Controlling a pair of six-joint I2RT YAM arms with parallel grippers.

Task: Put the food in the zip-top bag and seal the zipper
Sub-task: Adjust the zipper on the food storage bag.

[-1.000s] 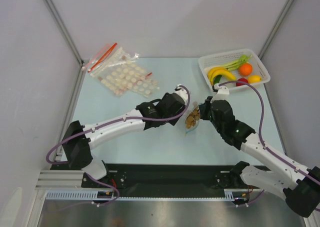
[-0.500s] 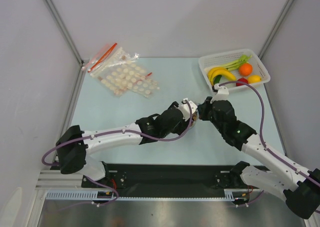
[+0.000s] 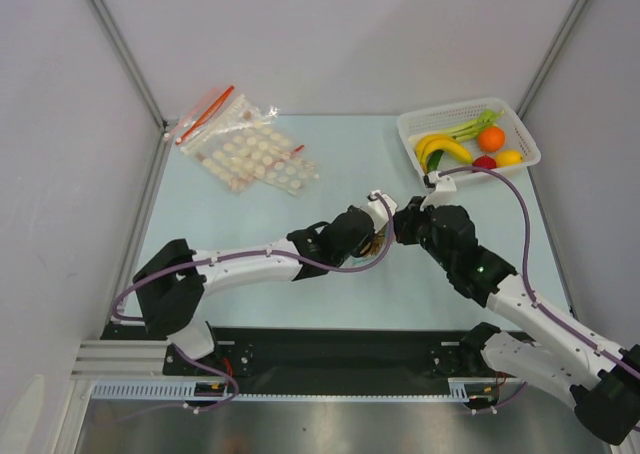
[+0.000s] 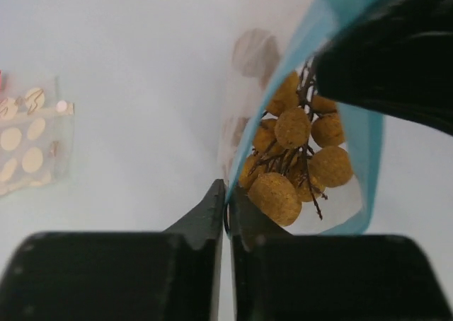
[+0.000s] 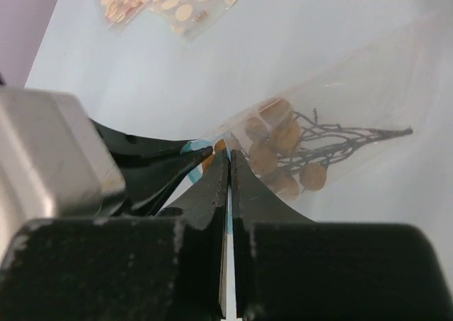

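The left claw (image 4: 226, 202) is pinching narrow on the teal zipper (image 4: 263, 126) of the clear bag (image 4: 249, 56). The brown fruits (image 4: 293, 127) are sitting inside the bag, at one o'clock from the claw's tips. The right claw (image 5: 228, 167) is squeezing nearly closed on a sliver of that strip, with the fruits at two o'clock. Both claws are meeting near the middle of the table (image 3: 220, 214), and the white basket (image 3: 440, 114) is sitting at one o'clock.

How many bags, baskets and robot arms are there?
Bags: 3 (red-strip bag, disc bag, blue-strip bag)
Basket: 1
Robot arms: 2 (left arm, right arm)
Total: 6
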